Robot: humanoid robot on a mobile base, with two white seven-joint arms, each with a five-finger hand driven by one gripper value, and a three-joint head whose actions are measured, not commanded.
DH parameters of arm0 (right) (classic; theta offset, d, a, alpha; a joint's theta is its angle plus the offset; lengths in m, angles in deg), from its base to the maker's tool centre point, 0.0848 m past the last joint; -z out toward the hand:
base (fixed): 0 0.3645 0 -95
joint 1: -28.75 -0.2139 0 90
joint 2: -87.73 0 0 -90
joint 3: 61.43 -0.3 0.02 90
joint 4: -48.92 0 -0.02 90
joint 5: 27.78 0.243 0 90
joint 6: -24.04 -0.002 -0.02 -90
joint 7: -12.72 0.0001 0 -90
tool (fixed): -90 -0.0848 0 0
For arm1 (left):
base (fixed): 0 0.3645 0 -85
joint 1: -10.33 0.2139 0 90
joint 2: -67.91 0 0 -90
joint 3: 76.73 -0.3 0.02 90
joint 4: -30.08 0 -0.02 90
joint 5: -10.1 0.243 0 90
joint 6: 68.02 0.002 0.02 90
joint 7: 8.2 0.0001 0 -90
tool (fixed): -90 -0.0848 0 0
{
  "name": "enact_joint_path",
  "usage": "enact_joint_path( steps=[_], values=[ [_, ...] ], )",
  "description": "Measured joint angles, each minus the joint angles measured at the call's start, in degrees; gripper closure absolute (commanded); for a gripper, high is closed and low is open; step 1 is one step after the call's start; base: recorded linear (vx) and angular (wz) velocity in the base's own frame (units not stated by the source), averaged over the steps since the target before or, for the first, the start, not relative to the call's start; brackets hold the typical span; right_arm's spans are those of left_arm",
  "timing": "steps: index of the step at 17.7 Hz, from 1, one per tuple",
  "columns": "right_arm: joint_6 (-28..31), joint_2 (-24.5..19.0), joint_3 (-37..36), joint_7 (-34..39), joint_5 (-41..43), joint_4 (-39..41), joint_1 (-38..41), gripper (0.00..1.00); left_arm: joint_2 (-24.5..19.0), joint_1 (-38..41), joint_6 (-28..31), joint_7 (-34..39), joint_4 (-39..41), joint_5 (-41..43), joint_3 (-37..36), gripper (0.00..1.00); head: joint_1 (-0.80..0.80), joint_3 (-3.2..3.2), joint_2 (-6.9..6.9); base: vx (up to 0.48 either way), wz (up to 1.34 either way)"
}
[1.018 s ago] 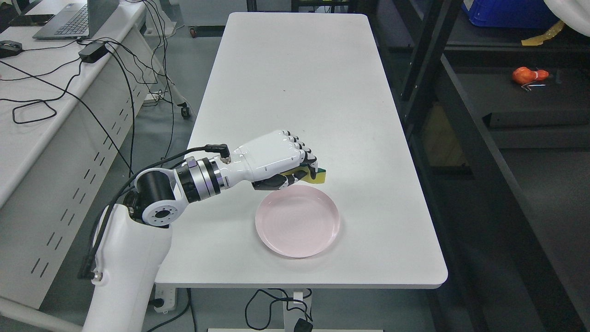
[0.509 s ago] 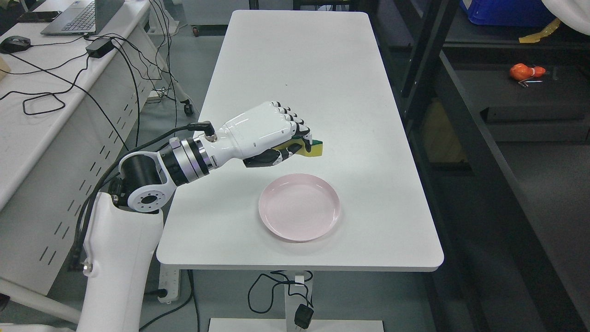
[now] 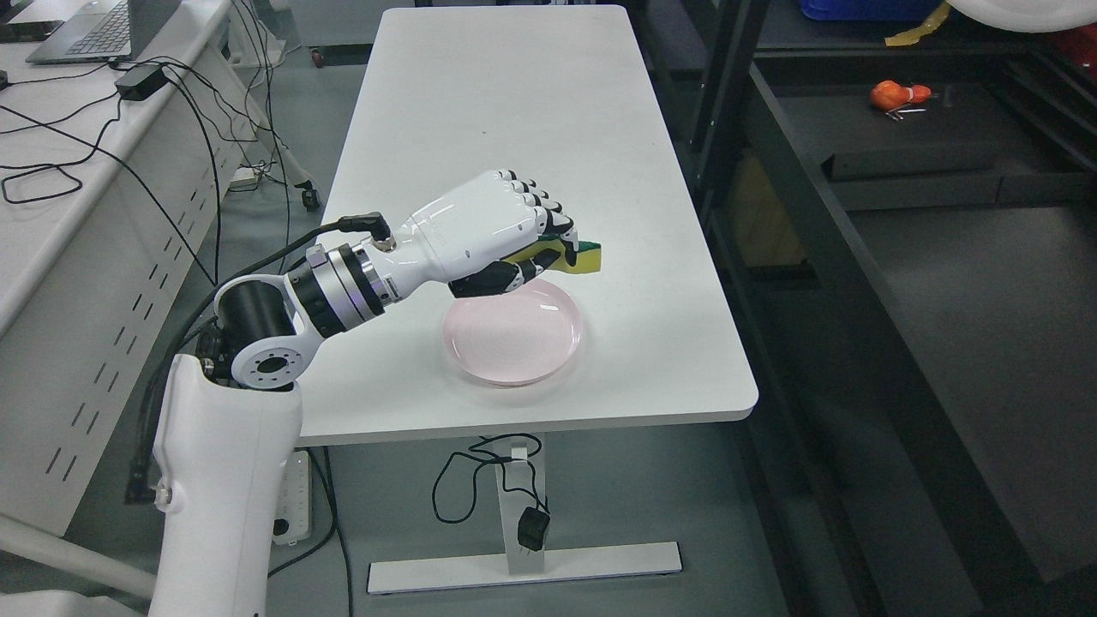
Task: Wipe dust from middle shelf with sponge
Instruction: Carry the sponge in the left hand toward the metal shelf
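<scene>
My left hand (image 3: 531,248) is shut on a yellow and green sponge (image 3: 576,255) and holds it in the air above the far edge of a pink plate (image 3: 512,334) on the white table (image 3: 514,111). The arm comes in from the lower left. The dark shelf unit (image 3: 943,257) stands to the right of the table, its wide shelf board well apart from the hand. The right arm does not show.
An orange object (image 3: 896,92) lies on the far part of the shelf. Dark uprights (image 3: 728,86) stand between table and shelf. A second desk (image 3: 51,188) with cables, a power brick and a laptop runs along the left.
The camera has backed away and turned right, so the whole picture has shifted left. My left hand has lifted the sponge higher off the table and still grips it.
</scene>
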Motion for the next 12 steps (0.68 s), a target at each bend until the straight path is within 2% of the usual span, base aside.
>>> enact_joint_path(
  steps=[12],
  values=[
    [0.0, 0.0, 0.0, 0.0, 0.0, 0.0, 0.0, 0.0, 1.9, -0.4, 0.0, 0.0, 0.3, 0.0, 0.8, 1.0, 0.0, 0.0, 0.0, -0.226, -0.42]
  ],
)
